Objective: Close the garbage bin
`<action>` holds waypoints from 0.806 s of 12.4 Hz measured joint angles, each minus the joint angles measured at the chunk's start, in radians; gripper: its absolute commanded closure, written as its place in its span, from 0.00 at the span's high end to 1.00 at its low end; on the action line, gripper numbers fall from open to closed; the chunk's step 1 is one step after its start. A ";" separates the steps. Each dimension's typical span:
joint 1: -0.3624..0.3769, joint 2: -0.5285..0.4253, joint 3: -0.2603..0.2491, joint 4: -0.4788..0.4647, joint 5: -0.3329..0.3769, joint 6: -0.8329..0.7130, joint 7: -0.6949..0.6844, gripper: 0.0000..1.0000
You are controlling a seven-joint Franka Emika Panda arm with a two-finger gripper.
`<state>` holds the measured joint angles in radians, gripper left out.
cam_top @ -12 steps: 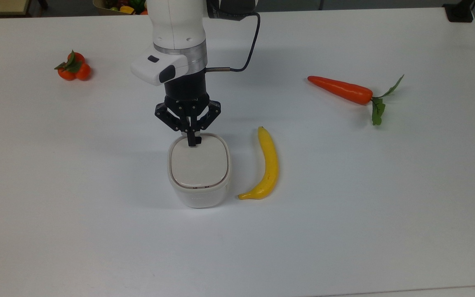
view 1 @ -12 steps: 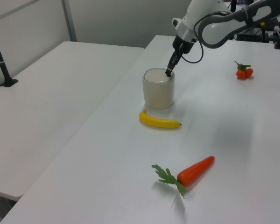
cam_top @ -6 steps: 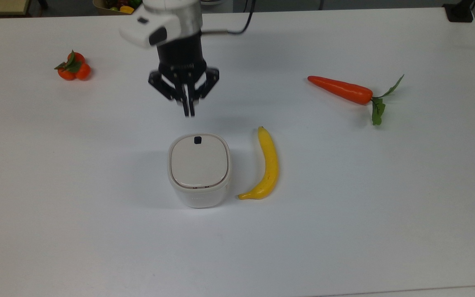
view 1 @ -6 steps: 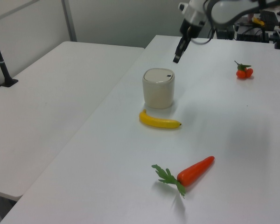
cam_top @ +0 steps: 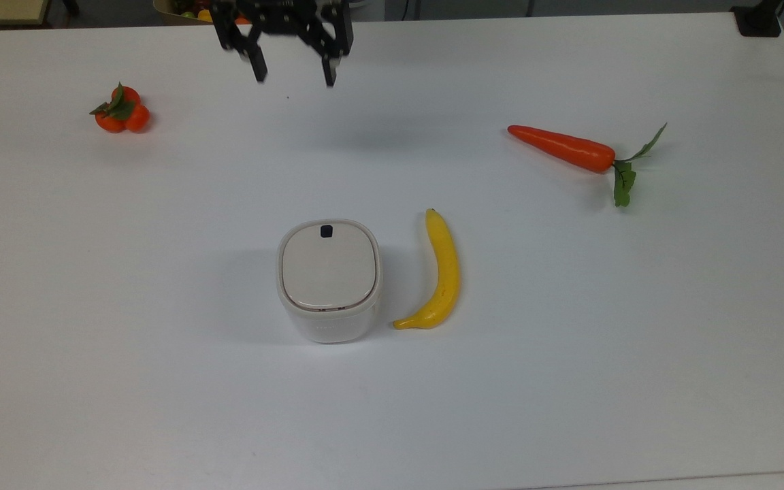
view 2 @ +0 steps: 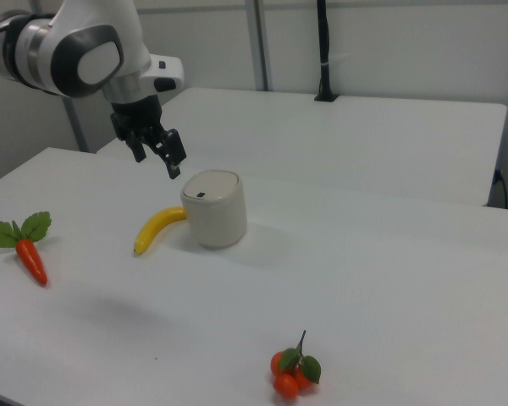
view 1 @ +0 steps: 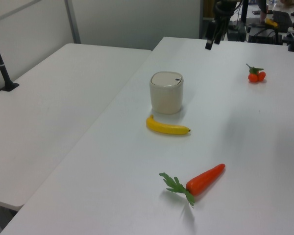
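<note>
The gripper hangs in the air with its two fingers spread wide apart, and it holds nothing. In the top view it is up near the far edge of the desk, well apart from the garbage bin.

The garbage bin stands upright near the middle of the desk. Its beige lid lies flat and shut on top of the white body. A small dark button sits on the lid, at the edge that faces the gripper in the top view.

Just beside the bin, on the top view's right, lies a yellow banana. It is close to the bin, but I cannot tell if they touch. It curves like a bow, and its lower tip points toward the bin.

Farther off, on the top view's right, lies an orange carrot with green leaves. On the top view's left, well apart from the bin, sits a little bunch of red tomatoes with green leaves.

Nothing lies on the desk between the gripper and the bin.
</note>
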<state>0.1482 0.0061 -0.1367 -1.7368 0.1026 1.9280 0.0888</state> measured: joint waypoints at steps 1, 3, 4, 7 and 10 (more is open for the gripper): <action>0.000 -0.014 0.000 0.006 0.000 -0.044 0.006 1.00; -0.004 -0.031 0.013 0.033 0.000 -0.130 0.016 1.00; -0.013 -0.036 0.027 0.045 0.000 -0.156 0.023 1.00; -0.057 -0.049 0.098 0.064 0.000 -0.217 0.060 1.00; -0.065 -0.049 0.115 0.064 -0.012 -0.226 0.065 1.00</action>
<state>0.0835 -0.0430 -0.0212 -1.6730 0.0903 1.7020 0.1540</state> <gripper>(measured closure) 0.000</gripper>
